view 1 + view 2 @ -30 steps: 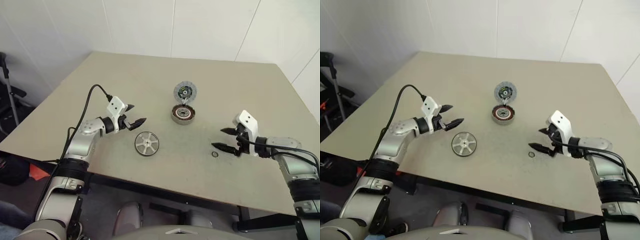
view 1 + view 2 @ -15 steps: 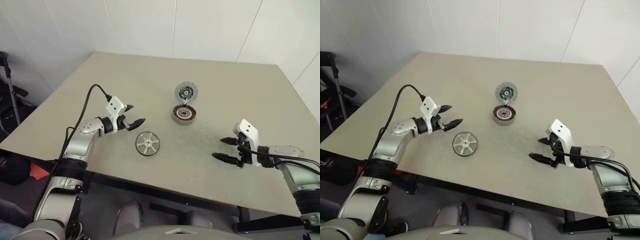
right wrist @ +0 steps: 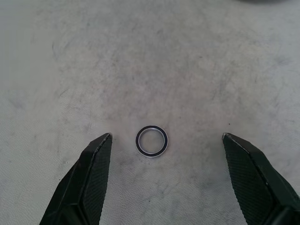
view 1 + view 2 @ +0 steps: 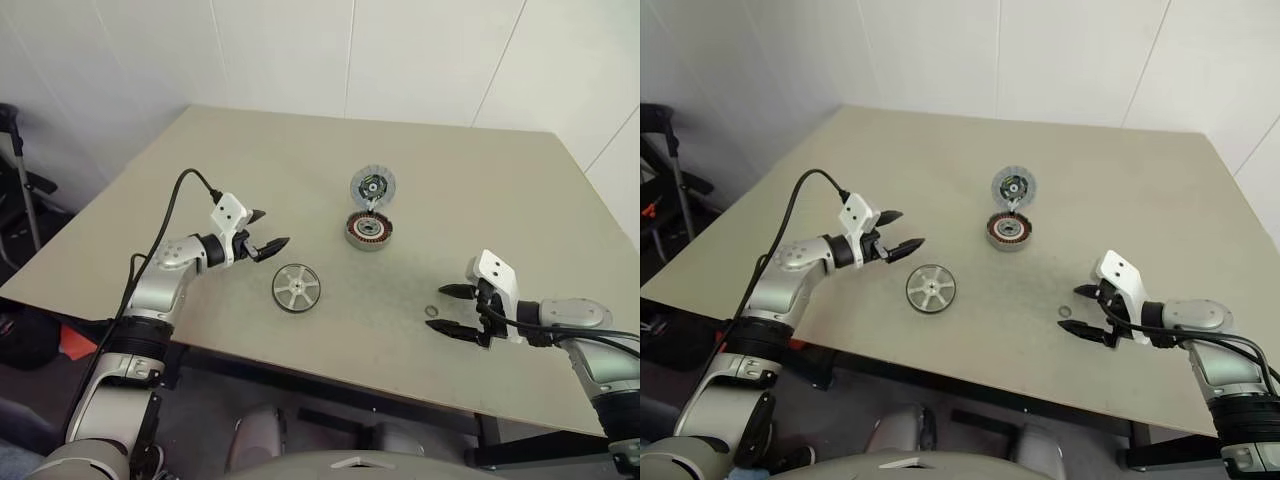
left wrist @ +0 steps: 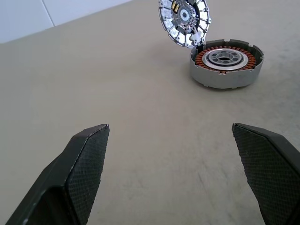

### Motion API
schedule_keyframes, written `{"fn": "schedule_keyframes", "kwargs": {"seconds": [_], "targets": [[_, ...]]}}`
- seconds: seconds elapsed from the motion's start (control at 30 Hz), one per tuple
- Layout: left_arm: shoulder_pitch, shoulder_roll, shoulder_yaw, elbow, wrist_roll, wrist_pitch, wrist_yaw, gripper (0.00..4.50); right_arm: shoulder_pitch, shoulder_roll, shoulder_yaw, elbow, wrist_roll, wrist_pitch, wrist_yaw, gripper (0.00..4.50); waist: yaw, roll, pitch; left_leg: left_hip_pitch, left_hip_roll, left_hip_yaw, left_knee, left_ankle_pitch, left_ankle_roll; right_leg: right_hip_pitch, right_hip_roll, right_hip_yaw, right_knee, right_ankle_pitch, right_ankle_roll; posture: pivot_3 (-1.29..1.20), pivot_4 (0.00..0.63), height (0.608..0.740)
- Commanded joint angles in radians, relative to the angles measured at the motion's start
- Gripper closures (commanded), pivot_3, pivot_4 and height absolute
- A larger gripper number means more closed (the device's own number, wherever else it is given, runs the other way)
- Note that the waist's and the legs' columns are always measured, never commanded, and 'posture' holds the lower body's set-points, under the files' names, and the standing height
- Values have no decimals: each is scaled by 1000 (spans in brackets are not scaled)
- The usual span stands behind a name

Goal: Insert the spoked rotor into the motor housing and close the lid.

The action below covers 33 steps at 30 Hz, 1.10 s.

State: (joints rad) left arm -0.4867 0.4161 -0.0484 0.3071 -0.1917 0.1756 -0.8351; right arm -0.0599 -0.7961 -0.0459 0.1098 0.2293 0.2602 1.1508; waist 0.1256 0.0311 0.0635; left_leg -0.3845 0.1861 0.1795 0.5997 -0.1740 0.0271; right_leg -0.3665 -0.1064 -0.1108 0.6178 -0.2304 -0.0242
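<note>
Head stereo pair overlooks the table from above; both wrist cameras look closely along their jaws.

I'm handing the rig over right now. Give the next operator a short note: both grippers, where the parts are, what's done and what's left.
Left gripper: open, empty, hovering over the table just left of the spoked rotor.
Right gripper: open, empty, low over the table with a small metal ring lying between its fingers, not gripped.
Spoked rotor lies near the front edge.
Motor housing sits mid-table with windings exposed; its lid stands open on the far edge.
Done: nothing inserted yet.
Left: pick up the rotor, seat it in the housing, fold the lid shut. Whether the ring belongs in the assembly I cannot tell.
</note>
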Motion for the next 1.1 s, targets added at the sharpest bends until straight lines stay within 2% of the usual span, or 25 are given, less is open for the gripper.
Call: {"fn": "schedule_keyframes", "kwargs": {"seconds": [0.03,0.07,0.47,0.57,0.73,0.9,1.1], "targets": [[-10,18,13,-21,-2,-4,-3,0,3,-3,18,15,-14,-22,-2,1420,0,0,0,2,0,0,-1,0,0,2,0,0,-1,0,0,0,0,740],[-12,19,13,-20,-2,-4,-3,0,1,-2,19,22,-24,-36,-9,1718,-1,0,0,3,0,0,-2,0,0,3,0,0,-2,0,1,0,0,740],[-15,25,12,-21,-2,-5,-2,0,-35,-8,25,80,-34,-82,-11,1718,-3,-1,-1,5,-1,0,-3,0,0,7,0,1,-9,0,1,0,0,740],[-15,25,12,-20,-1,-5,-1,0,-45,-13,23,89,-28,-65,-4,2309,-3,-1,-1,5,-3,1,-3,0,1,7,0,2,-10,0,1,0,0,740],[-18,26,13,-16,0,-8,0,0,-64,-12,24,106,-45,-81,-19,3831,-2,-2,-1,5,-3,1,-3,0,1,7,0,3,-10,0,1,0,0,740],[-20,26,14,-13,2,-12,2,0,-87,-8,28,127,-44,-78,-20,3831,-4,-2,-1,5,-3,1,-3,0,1,6,0,3,-10,0,0,0,0,740],[-21,23,16,-10,5,-15,7,0,-166,19,9,185,-66,-136,-100,3832,-6,-2,-1,6,-4,1,-3,0,1,6,0,4,-10,0,1,0,0,740]]}}
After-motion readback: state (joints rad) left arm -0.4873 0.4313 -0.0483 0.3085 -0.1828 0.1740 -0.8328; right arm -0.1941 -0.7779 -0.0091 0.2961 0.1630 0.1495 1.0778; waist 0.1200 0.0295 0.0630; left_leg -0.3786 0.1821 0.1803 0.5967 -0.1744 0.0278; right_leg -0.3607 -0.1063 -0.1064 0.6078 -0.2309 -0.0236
